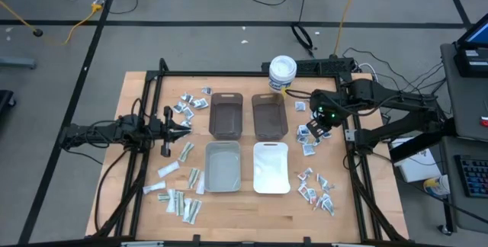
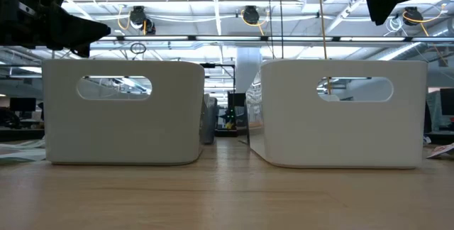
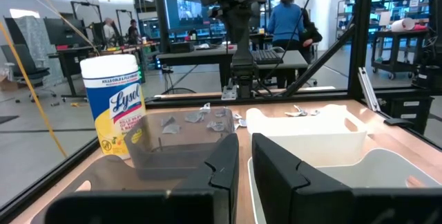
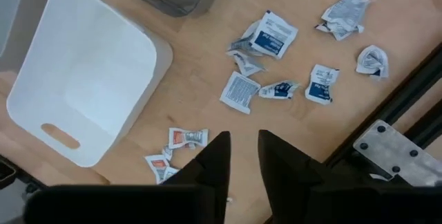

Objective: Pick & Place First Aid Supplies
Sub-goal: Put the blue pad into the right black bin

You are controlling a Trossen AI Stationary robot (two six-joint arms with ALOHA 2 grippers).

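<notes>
- The right end effector [image 1: 319, 127] hangs above the table [image 1: 244, 216] just right of the brown bins, over a loose cluster of first aid packets [image 4: 274, 36]; its fingers [image 4: 215, 156] stand slightly parted and hold nothing.
- The left end effector [image 1: 181, 128] hovers at the table's left side, pointing toward the left brown bin [image 1: 226, 115]; its fingers [image 3: 224, 169] show a narrow gap and carry nothing.
- More packets lie scattered by the left frame rail [image 1: 188, 104], in the near-left corner [image 1: 179, 201], and near the right front edge [image 1: 316, 187].
- Four bins fill the middle: two brown ones farther back, a grey bin [image 1: 223, 166] and a white bin [image 1: 271, 168] nearer the front.
- A Lysol tub [image 1: 282, 72] stands at the far edge.
- Bare wood lies open along the front edge.
</notes>
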